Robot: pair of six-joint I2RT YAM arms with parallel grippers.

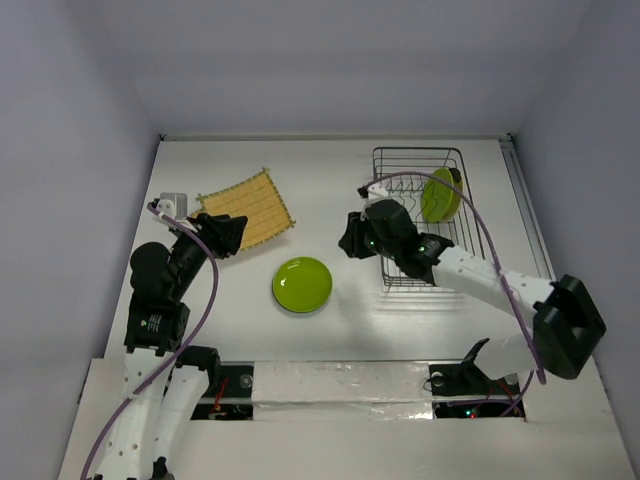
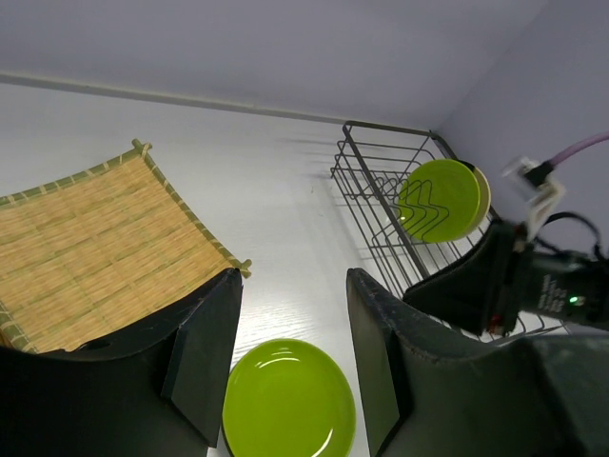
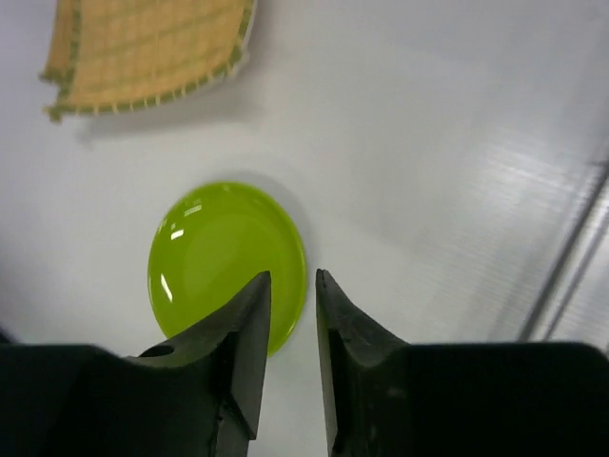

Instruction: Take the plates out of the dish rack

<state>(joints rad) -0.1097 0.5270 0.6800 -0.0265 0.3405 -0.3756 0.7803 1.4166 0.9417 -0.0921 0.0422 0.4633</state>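
One lime green plate [image 1: 302,284] lies flat on the white table, also in the left wrist view [image 2: 290,400] and the right wrist view [image 3: 214,252]. The dark wire dish rack [image 1: 418,150] stands at the back right. A second lime green plate [image 1: 437,197] stands upright in its tines [image 2: 438,200], with the edge of a cream plate [image 2: 485,195] just behind it. My right gripper [image 1: 348,238] hovers between the rack and the flat plate, jaws a little apart and empty [image 3: 292,276]. My left gripper [image 1: 235,232] is open and empty [image 2: 293,286], left of the flat plate.
A bamboo mat [image 1: 250,215] lies at the back left, under and beyond my left gripper [image 2: 86,248]. A small grey-white camera [image 1: 172,203] sits on my left wrist. White walls close in the back and sides.
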